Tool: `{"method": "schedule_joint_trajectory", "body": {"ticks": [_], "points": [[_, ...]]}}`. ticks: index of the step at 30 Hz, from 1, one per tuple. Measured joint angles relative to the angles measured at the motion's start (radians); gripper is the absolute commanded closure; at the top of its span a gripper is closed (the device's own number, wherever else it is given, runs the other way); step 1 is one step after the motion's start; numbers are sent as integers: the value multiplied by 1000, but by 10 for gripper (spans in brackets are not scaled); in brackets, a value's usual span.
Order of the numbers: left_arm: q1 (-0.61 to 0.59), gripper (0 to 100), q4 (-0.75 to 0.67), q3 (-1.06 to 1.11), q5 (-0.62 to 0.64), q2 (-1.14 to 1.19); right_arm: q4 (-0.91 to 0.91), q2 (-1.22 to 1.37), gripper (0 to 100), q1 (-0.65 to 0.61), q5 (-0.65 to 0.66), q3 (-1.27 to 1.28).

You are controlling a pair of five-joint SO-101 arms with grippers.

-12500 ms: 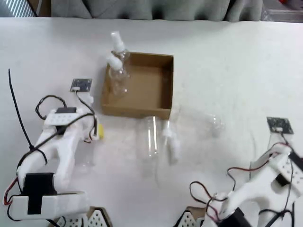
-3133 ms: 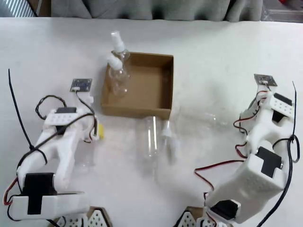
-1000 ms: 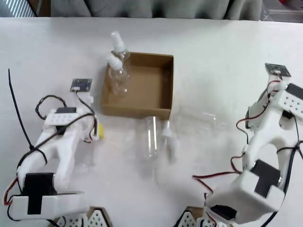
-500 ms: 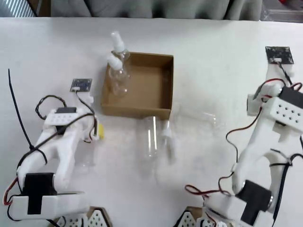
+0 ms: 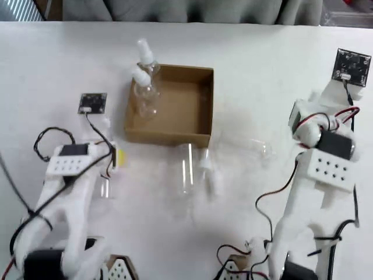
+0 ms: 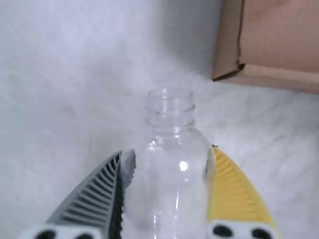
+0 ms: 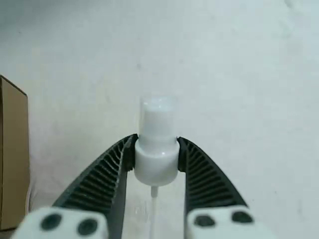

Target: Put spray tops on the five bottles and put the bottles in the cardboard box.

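Two grips: left gripper (image 6: pixel 168 162) on bottle (image 6: pixel 172 124), right gripper (image 7: pixel 155 147) on spray top (image 7: pixel 158 117).

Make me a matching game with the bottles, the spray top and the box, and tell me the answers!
Things: 1 open bottle; 2 spray top; 3 cardboard box; 4 loose bottle.
Places: A in the right end effector; B lying just in front of the box; C in the left end effector; D holds two capped bottles.
Pairs: 1-C, 2-A, 3-D, 4-B.

White arms (image 5: pixel 70 192), black servos (image 5: pixel 335 143), red-black cables (image 5: pixel 265 195); left end effector (image 6: pixel 169 159) grey-and-yellow ribbed.
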Motion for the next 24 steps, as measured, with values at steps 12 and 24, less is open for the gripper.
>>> {"method": "schedule_joint_trajectory", "body": {"ticks": [12,24], "points": [[0,979,-3,6,0,-382,-272,-269,981,-94,-121,74],[233,979,-72,124,-2,-798,-572,-443,981,-496,-241,43]]}}
